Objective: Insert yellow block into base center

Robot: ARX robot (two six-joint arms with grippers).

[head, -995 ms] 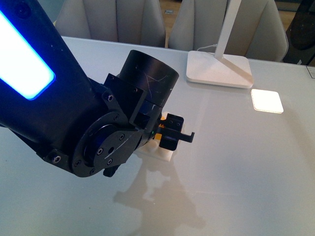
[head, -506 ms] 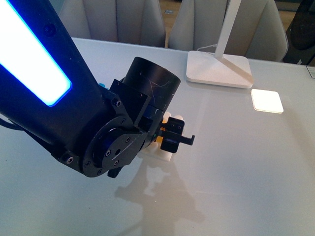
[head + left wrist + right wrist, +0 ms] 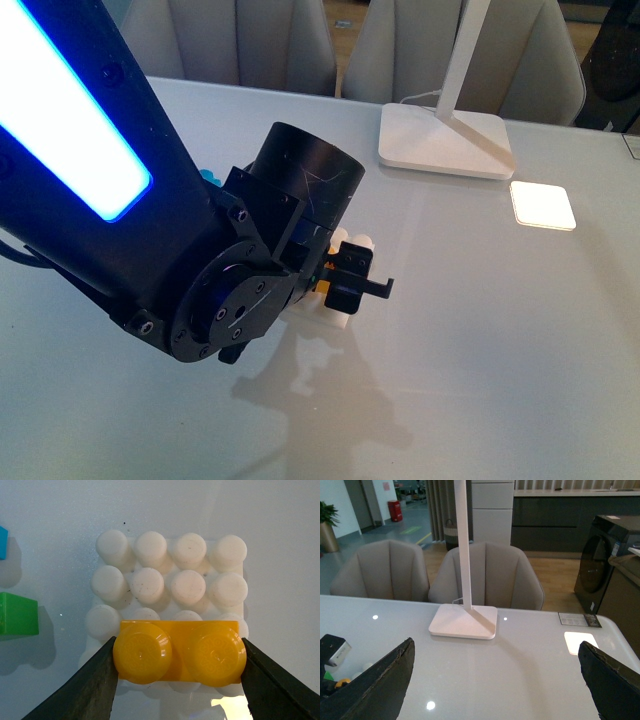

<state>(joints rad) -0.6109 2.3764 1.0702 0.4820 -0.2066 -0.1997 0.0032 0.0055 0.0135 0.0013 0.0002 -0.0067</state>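
My left gripper is shut on the yellow block, a two-stud brick gripped at its two ends. In the left wrist view it hangs over the near edge rows of the white studded base; whether it touches the studs I cannot tell. In the front view the left arm hides most of the base and only a sliver of the yellow block shows by the left gripper. My right gripper is open and empty above the table, away from the base.
A green brick and the corner of a blue brick lie beside the base. A white lamp foot stands at the back of the table, also in the right wrist view. Chairs stand behind the table.
The left arm has stayed about where it was with the yellow block.
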